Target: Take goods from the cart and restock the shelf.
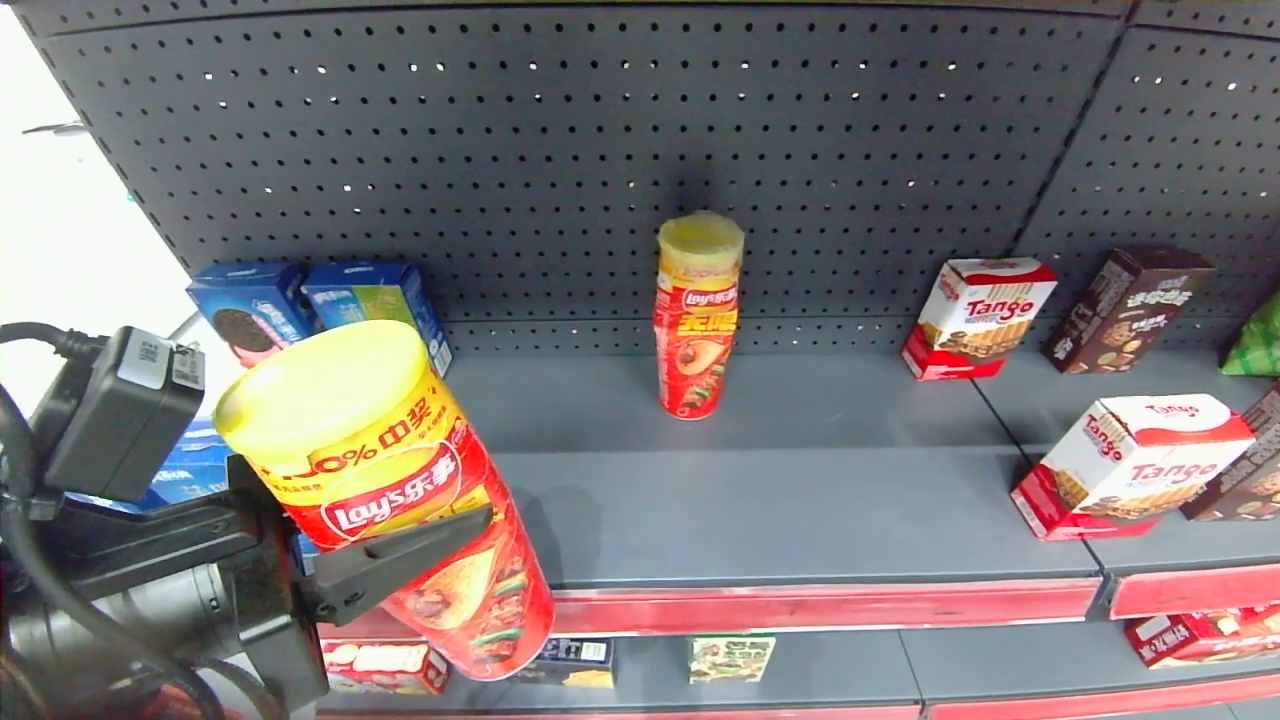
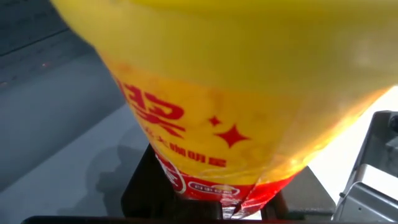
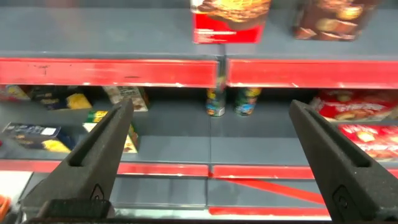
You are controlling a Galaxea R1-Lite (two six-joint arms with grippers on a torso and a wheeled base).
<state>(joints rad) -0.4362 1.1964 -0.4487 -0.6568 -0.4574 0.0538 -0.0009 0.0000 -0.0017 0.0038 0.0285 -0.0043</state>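
Observation:
My left gripper (image 1: 345, 540) is shut on a red and yellow chip can (image 1: 390, 480) with a yellow lid, held tilted in front of the left end of the grey shelf (image 1: 780, 500). The same can (image 2: 236, 106) looms close before the left wrist camera. A second, matching chip can (image 1: 697, 315) stands upright at the back middle of the shelf, apart from the held one. My right gripper (image 3: 211, 155) is open with nothing between its fingers, facing the lower shelves.
Blue cookie boxes (image 1: 320, 305) stand at the shelf's back left, behind the held can. Red and white wafer boxes (image 1: 978, 317) (image 1: 1130, 465) and brown boxes (image 1: 1125, 310) sit to the right. Lower shelves (image 3: 168, 146) hold small packs and cans (image 3: 230, 102). A red price rail (image 1: 820, 605) edges the shelf front.

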